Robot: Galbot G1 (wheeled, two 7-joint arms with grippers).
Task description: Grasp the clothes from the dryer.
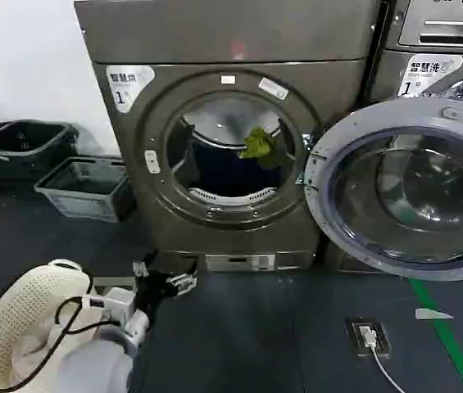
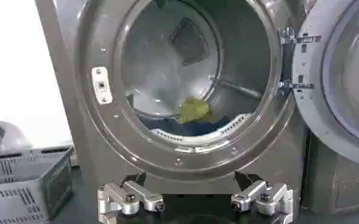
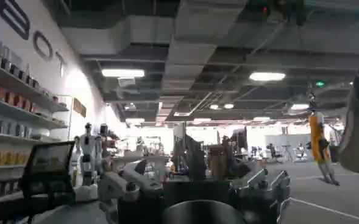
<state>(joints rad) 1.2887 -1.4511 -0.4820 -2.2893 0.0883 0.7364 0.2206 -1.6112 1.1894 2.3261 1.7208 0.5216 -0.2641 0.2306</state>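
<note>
The dryer (image 1: 133, 155) stands in front of me, its round door (image 1: 411, 196) swung open to the right. The clothes (image 1: 257, 144), a dark blue heap with a small yellow-green piece on top, lie inside the drum. In the left wrist view the clothes (image 2: 194, 109) rest near the drum's front lip. My left gripper (image 1: 164, 278) is low in front of the dryer, below the drum mouth and well short of it. The left gripper (image 2: 194, 204) is open and empty. My right gripper (image 3: 194, 182) points away into the room, open, with nothing between its fingers.
Two grey baskets (image 1: 88, 187) (image 1: 26, 147) stand on the floor left of the dryer. A white perforated basket (image 1: 18, 327) sits by my left arm. A second machine (image 1: 444, 33) with a silver drawer stands on the right. A floor socket with cable (image 1: 368, 336) lies ahead.
</note>
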